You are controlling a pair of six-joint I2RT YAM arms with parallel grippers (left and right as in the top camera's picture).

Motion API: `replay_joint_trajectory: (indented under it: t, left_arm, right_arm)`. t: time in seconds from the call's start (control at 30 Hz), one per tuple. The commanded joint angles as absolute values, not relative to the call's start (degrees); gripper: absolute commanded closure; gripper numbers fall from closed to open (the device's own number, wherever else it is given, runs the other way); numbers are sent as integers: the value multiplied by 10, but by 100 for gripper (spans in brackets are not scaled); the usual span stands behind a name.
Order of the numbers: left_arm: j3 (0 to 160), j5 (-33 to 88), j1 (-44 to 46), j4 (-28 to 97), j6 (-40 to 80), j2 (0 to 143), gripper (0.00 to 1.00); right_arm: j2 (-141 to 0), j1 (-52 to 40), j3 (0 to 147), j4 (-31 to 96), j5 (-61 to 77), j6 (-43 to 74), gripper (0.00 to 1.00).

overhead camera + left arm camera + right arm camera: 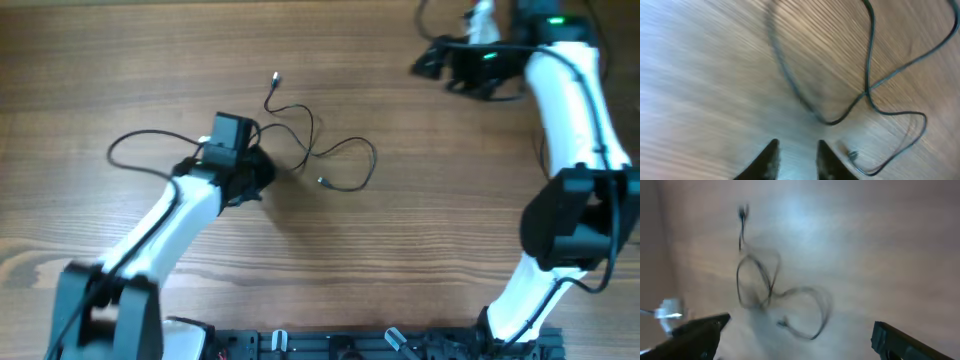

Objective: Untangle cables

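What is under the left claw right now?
In the gap of the open left claw only bare table shows; the cable lies just ahead. From above, the arm covers a stretch of cable, so that part is hidden.

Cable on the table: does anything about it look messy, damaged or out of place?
The thin black cable lies mid-table in loose loops that cross one another, tangled rather than straight. One loop disappears beneath the left arm. No damage is visible.

cable (739,282): motion-blurred, right wrist | overhead: partly under left arm (180,210)
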State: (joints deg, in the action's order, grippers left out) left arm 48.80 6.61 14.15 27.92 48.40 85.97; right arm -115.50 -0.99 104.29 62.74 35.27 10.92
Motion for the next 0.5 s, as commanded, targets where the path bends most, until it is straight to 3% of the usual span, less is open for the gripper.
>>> replay_joint_trajectory:
  t: [0.0,0.03,0.07,0.17,0.23,0.33,0.4,0.47]
  left_arm:
    - [488,-57,112,316,452,797,59]
    - [488,-75,103,321,454,788,27]
    - [488,-87,91,323,454,781,16]
    - [488,-88,34,322,488,780,0]
    - [488,-88,4,320,489,780,0]
    - [488,-88,-6,333,488,780,1]
    - [488,-88,-6,337,488,780,0]
    - [488,-88,-6,337,488,780,0]
  right_arm:
    - [-1165,-108,975,592,314,214,0]
    - [-1165,-138,958,570,284,209,0]
    - [-1166,-174,935,537,213,208,0]
    - [-1168,-273,874,425,98,117,0]
    - [-1168,-328,838,347,56,91,0]
    - [-1169,-373,836,353,4,469,0]
    - [-1173,-385,837,353,-5,634,0]
    - [-1183,-393,836,349,-29,726,0]
